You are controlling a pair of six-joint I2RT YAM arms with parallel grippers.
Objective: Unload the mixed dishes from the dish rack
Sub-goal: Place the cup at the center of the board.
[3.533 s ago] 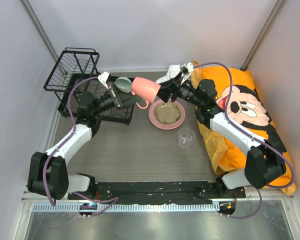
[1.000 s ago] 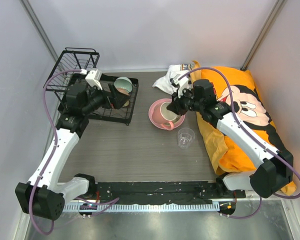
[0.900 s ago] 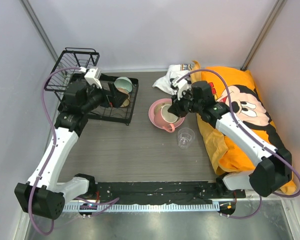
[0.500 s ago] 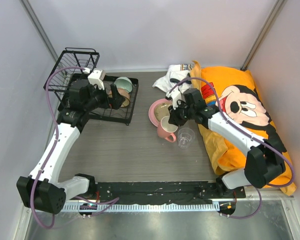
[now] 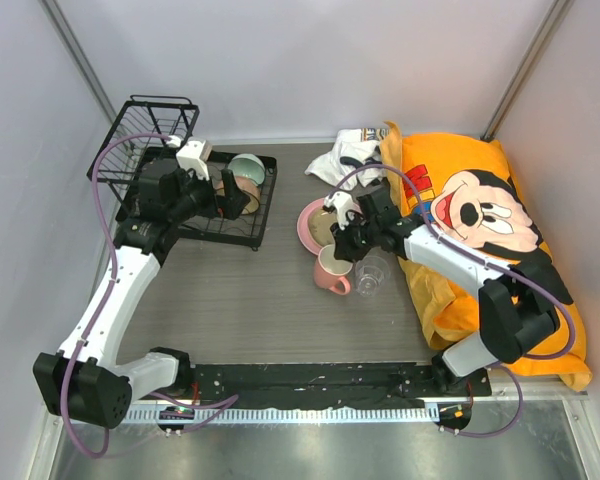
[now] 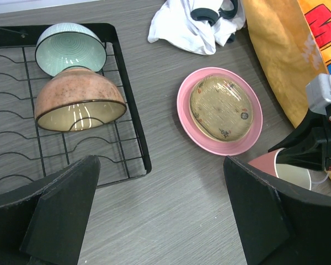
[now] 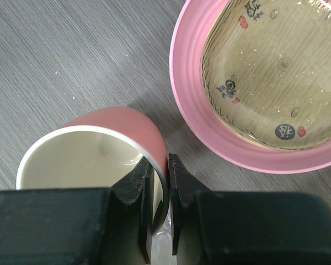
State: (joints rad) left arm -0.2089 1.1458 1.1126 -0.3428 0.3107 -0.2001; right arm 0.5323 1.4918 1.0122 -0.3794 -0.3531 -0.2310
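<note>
1. Currently the right jaws are clamped on the rim of the pink mug [image 7: 94, 160]. In the right wrist view one finger [image 7: 143, 190] sits inside the mug and the other outside, with the wall pinched between them.
2. The mug is out of the rack, its mouth tipped toward the wrist camera. It sits on the near side of the large pink plate [image 7: 190, 105], close to the plate's rim. I cannot tell whether its base touches the desk [image 5: 250, 300].
3. The tan shallow dish [image 7: 265, 66] lies inside the pink plate, with small printed marks on its inner face. The plate is flat on the desk.
4. The clear glass cup [image 5: 372, 272] stands just to the right of the mug in the top view, near the edge of the orange cartoon-mouse cushion [image 5: 480, 220].
5. The left jaws are wide apart and hold nothing. The left wrist view shows the fingers [image 6: 60, 215] at the lower corners, with bare desk between them.
6. In the top view the left jaws hang over the right part of the lower tray of the dish rack [image 5: 130, 140].
7. On that tray the mint-green bowl [image 6: 70, 48] stands on edge at the far right corner, mouth toward the wrist camera.
8. A brown bowl [image 6: 80, 102] with a pale inside lies just in front of the mint-green bowl. I cannot tell whether the two touch.
9. A crumpled white cloth [image 6: 193, 27] lies on the desk beyond the plate, between the rack and the cushion.
</note>
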